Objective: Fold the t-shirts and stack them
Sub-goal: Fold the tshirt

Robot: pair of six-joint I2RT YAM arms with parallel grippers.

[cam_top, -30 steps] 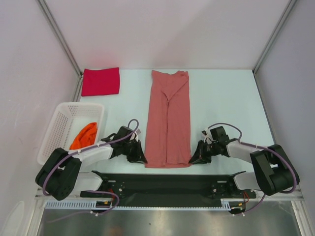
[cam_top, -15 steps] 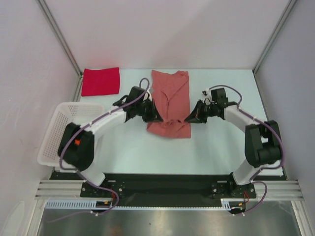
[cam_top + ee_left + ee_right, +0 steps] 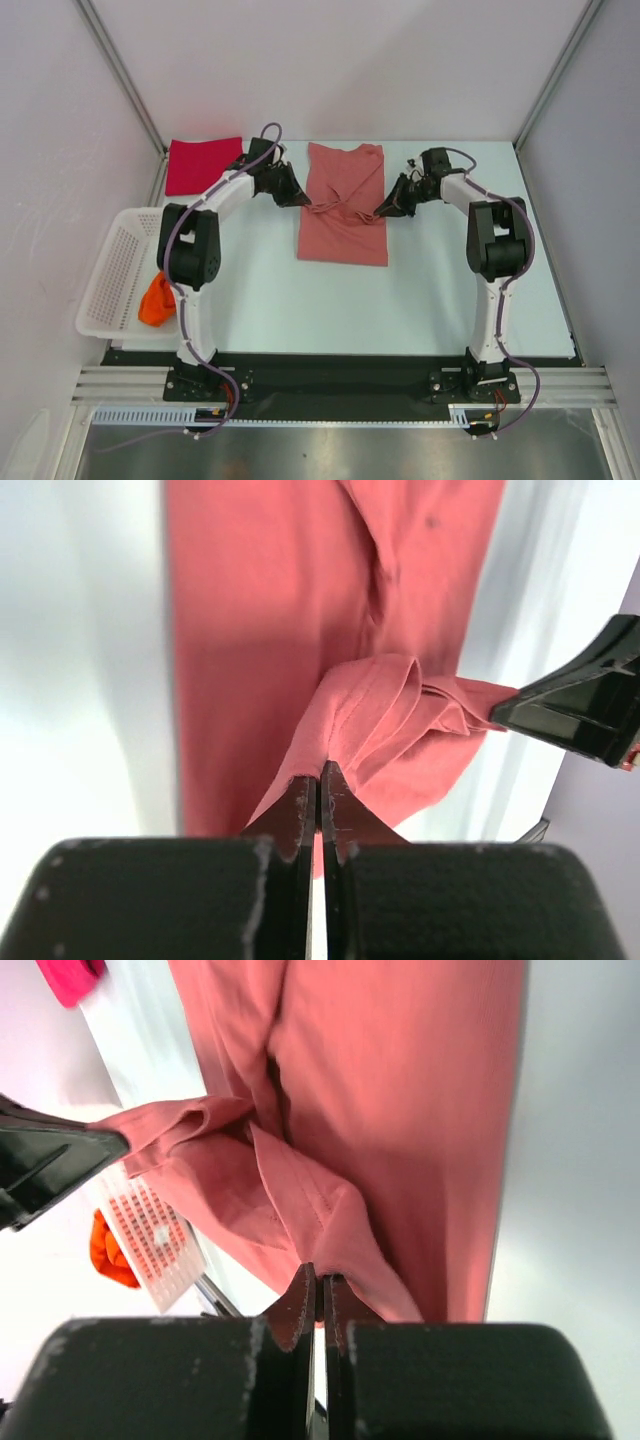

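The salmon-pink t-shirt (image 3: 343, 232) lies as a long strip in the middle of the table, its near end lifted and doubled back over the rest. My left gripper (image 3: 302, 201) is shut on the left corner of that hem (image 3: 345, 715). On the other side my right gripper (image 3: 379, 213) is shut on the right corner (image 3: 335, 1210). Both hold the hem stretched between them above the cloth's middle. The crimson red t-shirt (image 3: 204, 165) lies folded at the far left. An orange t-shirt (image 3: 156, 299) sits crumpled in the basket.
A white mesh basket (image 3: 112, 268) stands at the left edge of the table, under the left arm's elbow. White walls with metal frame posts enclose the table on the left, right and far sides.
Both grippers shut on the near corners of the salmon-pink t-shirt at the table's front and have carried the hem away from me, folding the strip over itself.
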